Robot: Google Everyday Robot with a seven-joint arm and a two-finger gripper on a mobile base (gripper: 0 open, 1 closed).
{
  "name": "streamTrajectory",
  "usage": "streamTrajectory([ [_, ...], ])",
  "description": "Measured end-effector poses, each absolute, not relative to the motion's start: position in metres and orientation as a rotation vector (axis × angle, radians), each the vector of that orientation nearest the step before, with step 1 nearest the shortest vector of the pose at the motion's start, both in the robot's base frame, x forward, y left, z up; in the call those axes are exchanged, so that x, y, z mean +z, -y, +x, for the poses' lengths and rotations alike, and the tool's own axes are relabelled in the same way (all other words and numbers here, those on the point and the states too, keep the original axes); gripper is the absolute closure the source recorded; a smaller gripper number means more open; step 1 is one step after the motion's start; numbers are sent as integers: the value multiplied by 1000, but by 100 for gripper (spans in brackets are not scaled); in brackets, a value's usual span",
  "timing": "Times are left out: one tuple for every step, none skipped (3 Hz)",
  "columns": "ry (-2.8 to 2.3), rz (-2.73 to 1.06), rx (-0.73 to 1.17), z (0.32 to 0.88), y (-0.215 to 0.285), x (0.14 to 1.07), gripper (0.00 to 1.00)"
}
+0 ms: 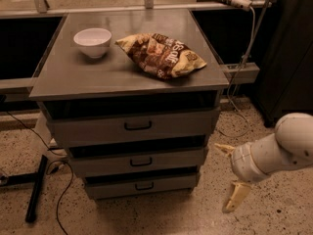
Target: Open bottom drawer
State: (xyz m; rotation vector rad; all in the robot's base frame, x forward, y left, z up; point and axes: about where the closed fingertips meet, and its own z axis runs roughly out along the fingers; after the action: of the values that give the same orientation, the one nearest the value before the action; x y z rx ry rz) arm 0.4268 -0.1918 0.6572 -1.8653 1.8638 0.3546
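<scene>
Speckled floor (286,217) around grey cabinet (98,75), claw (223,178) spread wide, low beside bottom drawer (112,188), apart.

Looks down steeply from in front of and above the desk (73,77), facing the drawer fronts head-on, with the bottom drawer (112,190) low in the frame. Set near enough to fill most of the frame with the cabinet. Catches the claw (231,173), fingers (236,197) spread, at lower right.

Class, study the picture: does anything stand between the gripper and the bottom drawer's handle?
Nothing visible does. The open gripper hangs right of the cabinet, about level with the bottom drawer; only bare floor lies between it and the black handle.
</scene>
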Motion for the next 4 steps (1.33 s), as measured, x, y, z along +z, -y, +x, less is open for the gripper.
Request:
streamTrajectory([
  [-1772, -1825, 358, 437, 184, 616, 0],
  [-1739, -1754, 339, 453, 183, 578, 0],
  [-1765, -1705, 345, 470, 184, 542, 0],
  [-1765, -1705, 345, 470, 184, 542, 0],
])
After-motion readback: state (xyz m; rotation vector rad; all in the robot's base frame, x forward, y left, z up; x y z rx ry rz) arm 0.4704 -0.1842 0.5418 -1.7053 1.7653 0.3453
